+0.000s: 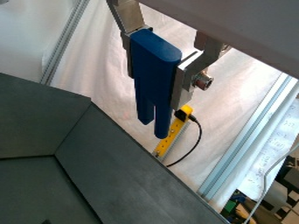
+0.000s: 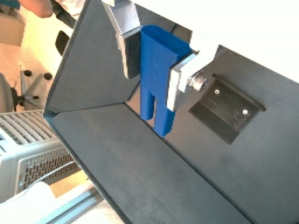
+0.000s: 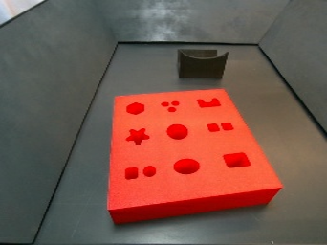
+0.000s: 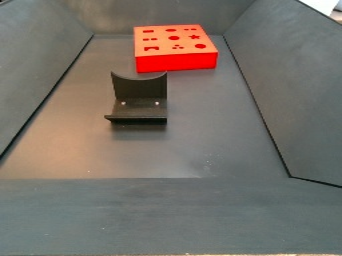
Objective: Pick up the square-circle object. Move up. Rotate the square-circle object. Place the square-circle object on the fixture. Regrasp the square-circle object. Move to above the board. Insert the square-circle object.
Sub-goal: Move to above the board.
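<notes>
In both wrist views my gripper is shut on the square-circle object, a bright blue elongated block that hangs from the silver fingers, high above the floor. The fixture, a dark U-shaped holder, stands empty on the dark floor; it also shows in a wrist view. The red board with its shape-cut recesses lies flat on the floor. Neither side view shows the gripper or the blue block.
Dark sloped walls enclose the floor. A yellow part with a black cable lies outside the enclosure, past the wall edge. A white grille is outside too.
</notes>
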You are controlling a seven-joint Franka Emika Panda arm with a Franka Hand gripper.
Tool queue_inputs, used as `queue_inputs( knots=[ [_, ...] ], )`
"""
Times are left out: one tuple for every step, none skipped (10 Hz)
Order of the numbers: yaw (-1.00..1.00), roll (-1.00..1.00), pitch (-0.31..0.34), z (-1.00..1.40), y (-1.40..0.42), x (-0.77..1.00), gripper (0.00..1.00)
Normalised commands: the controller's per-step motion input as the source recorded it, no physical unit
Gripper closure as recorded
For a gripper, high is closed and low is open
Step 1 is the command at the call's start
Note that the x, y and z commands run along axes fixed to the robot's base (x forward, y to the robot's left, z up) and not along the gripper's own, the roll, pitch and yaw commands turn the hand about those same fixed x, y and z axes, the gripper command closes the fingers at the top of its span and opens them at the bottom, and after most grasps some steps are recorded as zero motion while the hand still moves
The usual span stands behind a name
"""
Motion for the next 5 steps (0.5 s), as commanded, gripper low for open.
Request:
queue_inputs(
  knots=[
    [-0.06, -1.00, -0.041, -0.15, -1.00, -0.74, 1.00],
    [-0.06, -1.00, -0.052, -0.14, -1.00, -0.75, 1.00],
    [-0.05, -1.00, -0.078, -0.14, -1.00, -0.80, 1.00],
    [-0.05, -1.00, -0.099, -0.16, -1.00, -0.83, 1.00],
    [-0.05, -1.00, -0.109, -0.15, -1.00, -0.84, 1.00]
  ],
)
